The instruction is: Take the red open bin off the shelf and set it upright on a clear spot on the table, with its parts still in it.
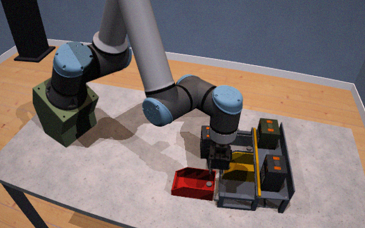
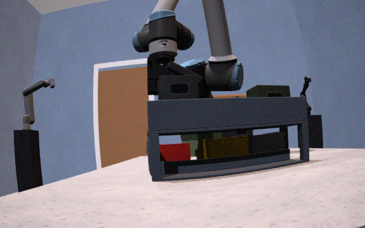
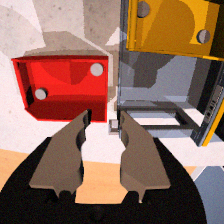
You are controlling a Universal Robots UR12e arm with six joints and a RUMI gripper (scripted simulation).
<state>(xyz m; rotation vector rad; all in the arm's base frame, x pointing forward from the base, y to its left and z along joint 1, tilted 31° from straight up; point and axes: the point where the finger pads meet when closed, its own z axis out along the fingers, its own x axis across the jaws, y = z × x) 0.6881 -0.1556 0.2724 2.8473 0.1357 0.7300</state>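
Observation:
The red open bin (image 1: 190,192) (image 2: 176,152) (image 3: 60,106) stands upright on the table (image 1: 122,177), just outside the low side of the shelf (image 1: 237,207) (image 2: 227,111). In the wrist view a narrow gap separates bin and shelf. Two round grey parts lie in the bin, one (image 1: 208,183) (image 3: 96,69) near its shelf-side end and the other (image 3: 41,93) near the far end. My gripper (image 1: 213,171) (image 3: 104,110) hangs above the shelf-side end of the bin, jaws a little apart with nothing seen between them. In the exterior view the fingertips are hidden.
A yellow bin (image 1: 240,158) (image 2: 227,147) (image 3: 172,25) with round parts stands in the lower shelf level. A dark bin (image 2: 266,142) is beside it. A black box (image 1: 274,177) and a green box (image 1: 268,136) stand on the upper level. Another black box (image 1: 204,147) stands behind my gripper.

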